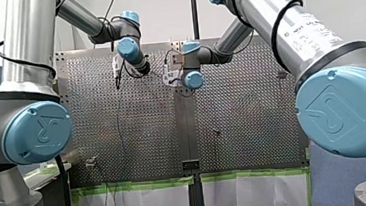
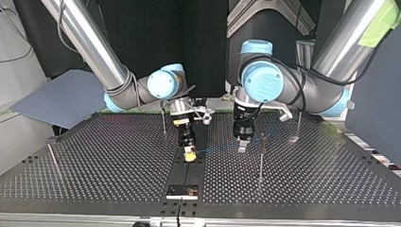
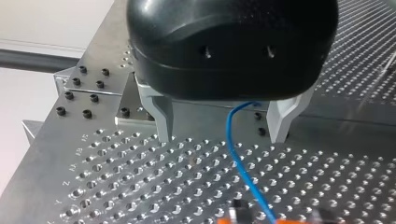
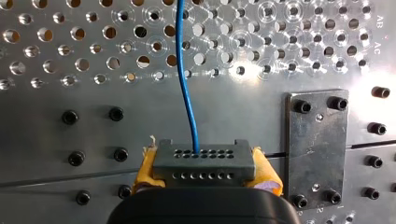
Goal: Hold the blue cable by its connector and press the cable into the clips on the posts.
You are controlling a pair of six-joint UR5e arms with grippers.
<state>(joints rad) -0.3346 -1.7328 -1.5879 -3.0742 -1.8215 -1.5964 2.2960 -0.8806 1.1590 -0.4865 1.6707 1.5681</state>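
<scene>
My right gripper [image 4: 206, 173] is clenched with yellow pads on the dark connector [image 4: 204, 161], by the bolted seam of the perforated table [image 4: 56, 28] and near a small bolted plate [image 4: 317, 144]. The blue cable [image 4: 185, 70] runs from the connector out across the holes. My left gripper [image 3: 222, 128] stands released, its metal fingers [image 3: 161, 116] either side of the cable, while thin posts [image 2: 261, 156] rise from the table, green tape [image 1: 133, 185] lines its edge and a white wall [image 1: 163, 9] stands behind.

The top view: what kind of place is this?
Probably a robotics laboratory or test cell: my left arm and my right arm work over a perforated metal table with thin posts, handling a blue cable.
</scene>
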